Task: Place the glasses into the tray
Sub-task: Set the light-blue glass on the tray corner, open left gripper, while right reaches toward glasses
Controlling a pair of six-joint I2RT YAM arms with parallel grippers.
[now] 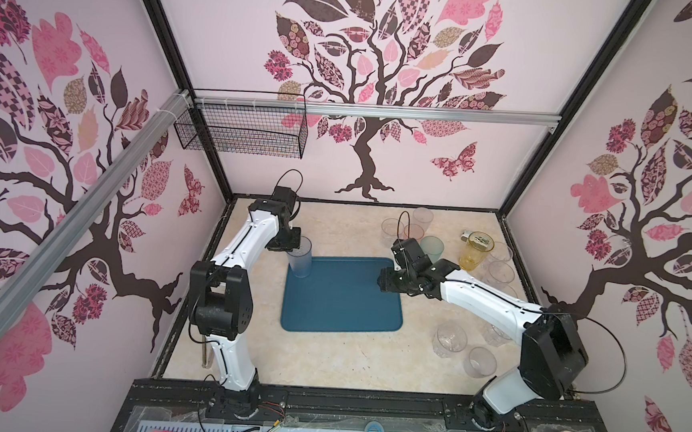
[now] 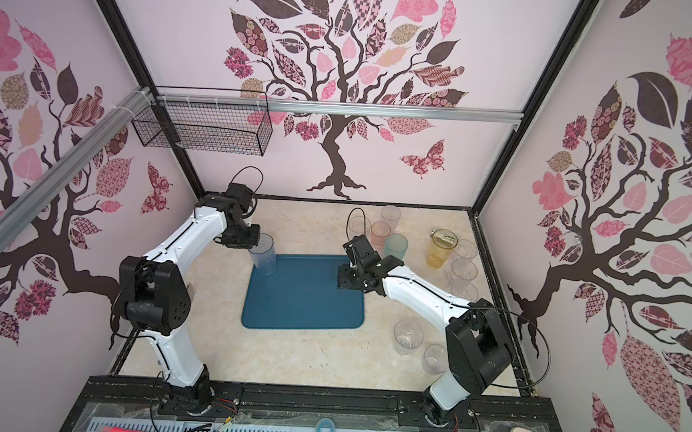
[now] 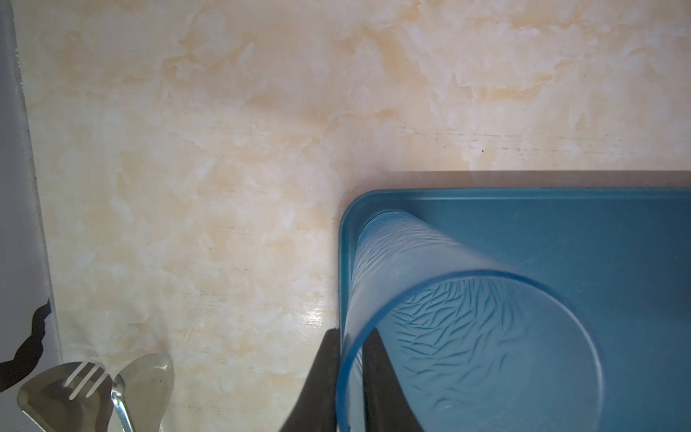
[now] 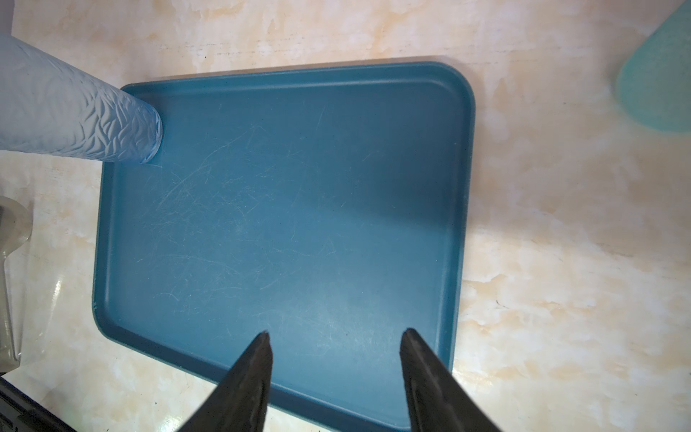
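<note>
A tall blue-grey textured glass (image 1: 300, 259) (image 2: 264, 257) stands upright in the far left corner of the dark teal tray (image 1: 342, 304) (image 2: 305, 301). My left gripper (image 1: 298, 245) (image 3: 353, 331) straddles that glass's (image 3: 467, 336) rim, one finger outside and one inside, with a thin pale gap beside the wall. My right gripper (image 1: 382, 284) (image 4: 336, 333) hangs open and empty over the tray's (image 4: 299, 224) right edge. Several other glasses stand on the table: teal (image 1: 432, 248), pink (image 1: 414, 231), yellow (image 1: 475, 251), and clear ones (image 1: 450, 339) at the right.
A small silver object (image 1: 466, 235) lies behind the yellow glass. Metal utensils (image 3: 97, 389) lie by the left wall near the left arm's base. A black wire basket (image 1: 242, 130) hangs on the back left rail. Walls enclose the table on three sides.
</note>
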